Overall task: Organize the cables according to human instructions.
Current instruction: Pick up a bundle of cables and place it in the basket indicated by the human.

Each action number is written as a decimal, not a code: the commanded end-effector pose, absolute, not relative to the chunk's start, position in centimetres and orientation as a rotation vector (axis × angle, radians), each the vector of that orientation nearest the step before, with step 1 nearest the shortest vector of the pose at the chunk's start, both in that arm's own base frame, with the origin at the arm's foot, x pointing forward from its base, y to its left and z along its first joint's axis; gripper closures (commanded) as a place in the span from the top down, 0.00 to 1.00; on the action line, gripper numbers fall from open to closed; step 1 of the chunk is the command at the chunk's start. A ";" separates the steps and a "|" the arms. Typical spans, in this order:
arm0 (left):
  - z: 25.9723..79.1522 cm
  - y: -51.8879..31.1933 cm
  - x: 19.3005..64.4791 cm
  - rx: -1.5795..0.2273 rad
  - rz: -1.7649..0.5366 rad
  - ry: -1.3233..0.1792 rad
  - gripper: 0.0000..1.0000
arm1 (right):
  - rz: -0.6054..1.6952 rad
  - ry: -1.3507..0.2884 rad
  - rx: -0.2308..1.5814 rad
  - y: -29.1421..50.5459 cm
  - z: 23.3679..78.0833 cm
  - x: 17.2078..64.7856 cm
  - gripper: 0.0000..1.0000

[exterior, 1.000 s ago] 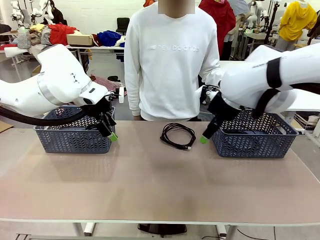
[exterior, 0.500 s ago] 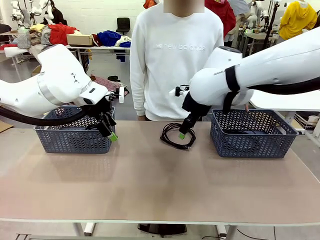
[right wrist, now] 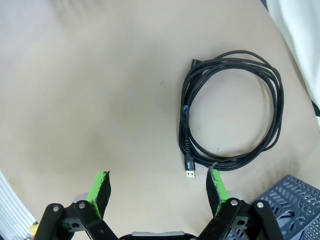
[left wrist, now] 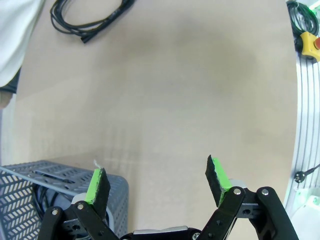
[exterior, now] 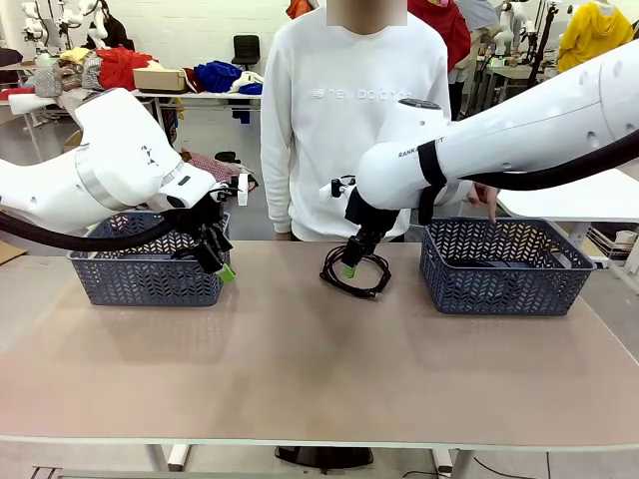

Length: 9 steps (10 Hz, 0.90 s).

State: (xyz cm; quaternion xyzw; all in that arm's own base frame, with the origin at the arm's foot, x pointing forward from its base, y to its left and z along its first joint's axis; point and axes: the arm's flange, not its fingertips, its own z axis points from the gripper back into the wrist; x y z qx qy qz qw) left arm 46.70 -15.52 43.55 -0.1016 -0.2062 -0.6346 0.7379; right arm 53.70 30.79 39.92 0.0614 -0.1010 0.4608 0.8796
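One coiled black cable [exterior: 370, 287] lies on the table in front of the person, between the two baskets. My right gripper [exterior: 349, 265] hangs open just above its left part. In the right wrist view the cable [right wrist: 184, 116] lies ahead and to the right of the open right gripper [right wrist: 157, 182], its USB plug end near the right fingertip [right wrist: 215, 181]. My left gripper [exterior: 223, 261] stands open at the near right corner of the left basket [exterior: 140, 282]. In the left wrist view the left gripper [left wrist: 156, 179] is open over bare table, and the cable [left wrist: 89, 20] lies far off at the top left.
A blue-grey basket [exterior: 504, 284] stands at the right, and the person's hand [exterior: 487, 202] points down at its far side. The left basket [left wrist: 30, 177] holds a dark cord. The table's metal edge and a yellow button [left wrist: 310, 42] lie to the right in the left wrist view.
My right arm has swung left from beside the right basket to above the coiled cable. The left arm has not moved. The person's hand now shows behind the right basket.
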 end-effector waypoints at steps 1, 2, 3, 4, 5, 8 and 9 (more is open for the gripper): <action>43.7 -15.2 46.8 -0.227 -1.404 -0.449 1.00 | 0.958 -0.218 0.129 30.7 40.0 53.5 1.00; 43.7 -15.2 46.8 -0.227 -1.404 -0.449 1.00 | 0.958 -0.218 0.129 30.7 40.0 53.5 1.00; 43.7 -15.2 46.8 -0.227 -1.404 -0.449 1.00 | 0.958 -0.218 0.129 30.7 40.0 53.5 1.00; 43.7 -15.2 46.8 -0.227 -1.404 -0.449 1.00 | 0.958 -0.218 0.129 30.7 40.0 53.5 1.00; 43.7 -15.2 46.8 -0.227 -1.404 -0.449 1.00 | 0.958 -0.218 0.129 30.7 40.0 53.5 1.00; 43.7 -15.2 46.8 -0.227 -1.404 -0.449 1.00 | 0.973 -0.212 0.121 31.2 39.2 54.6 1.00; 43.7 -15.2 46.8 -0.227 -1.404 -0.449 1.00 | 0.992 -0.209 0.095 31.6 38.4 55.5 1.00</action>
